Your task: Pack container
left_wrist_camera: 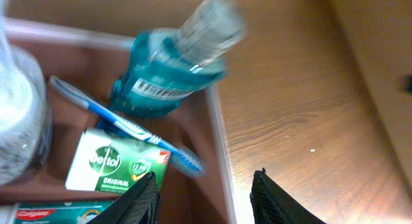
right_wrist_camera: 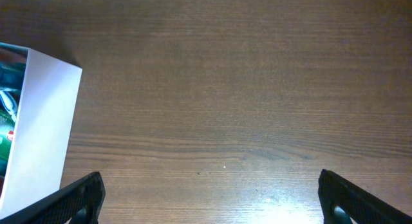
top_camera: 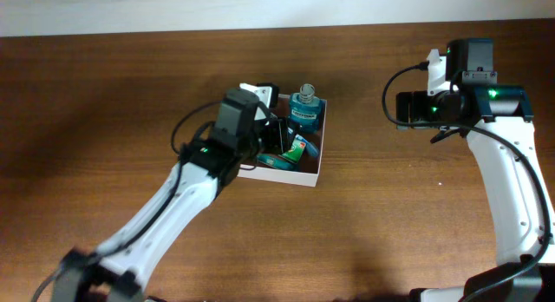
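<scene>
Overall, the overhead view shows the container point(top_camera: 320, 150) slightly left of centre on the wooden table point(top_camera: 390, 233). It is a white-walled square box. The left gripper point(top_camera: 273, 137) hangs over its interior and hides much of the contents. A teal mouthwash bottle point(top_camera: 305, 107) stands in the far right corner. The right gripper point(top_camera: 403, 109) is well apart to the right, above bare table, and its finger state cannot be told from here.

In the left wrist view, the left gripper's fingers point(left_wrist_camera: 145, 198) are apart and hold nothing. The container's white right wall runs between them. Inside, the mouthwash bottle stands upright in the corner. A blue toothbrush point(left_wrist_camera: 129, 124) lies diagonally across a green-and-white Dettol soap box point(left_wrist_camera: 109, 166). A toothpaste carton point(left_wrist_camera: 58, 214) shows at the bottom edge. A blurred clear object at the left cannot be identified.

In the right wrist view, the right gripper's fingers point(right_wrist_camera: 84, 195) are spread wide and empty over the table. The container's white outer wall shows at the left edge.
</scene>
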